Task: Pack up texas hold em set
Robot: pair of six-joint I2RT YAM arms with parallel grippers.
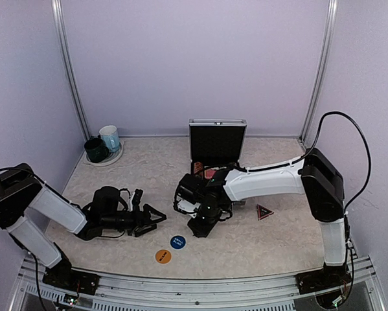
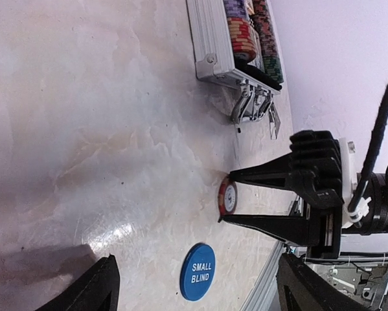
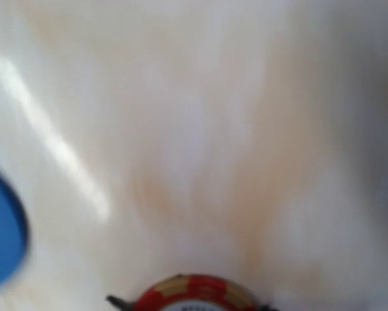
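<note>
- One silver case (image 1: 216,142) at the far side of the table (image 1: 148,168), lid upright, black lining to the front; rows of chips (image 2: 242,35) inside its lower part.
- Right gripper (image 2: 227,197) in front of the case, low on the table, fingertips (image 2: 258,173) against two opposite edges of a red poker chip (image 3: 194,295) lying flat; pinching it, as far as visible. One chip or a few together, cannot tell.
- Left gripper (image 1: 156,217) in front of the case and more to its left, spread wide, holding nothing, pointed toward that chip.
- Blue button (image 2: 197,271) marked SMALL BLIND, flat on the table, near the chip but farther from the case; orange button (image 1: 163,256) farther again.
- Dark triangular marker (image 1: 265,212) in front of the case, to its right.
- Dark green mug (image 1: 95,150) and light blue mug (image 1: 109,137) together, well to the left of the case.
</note>
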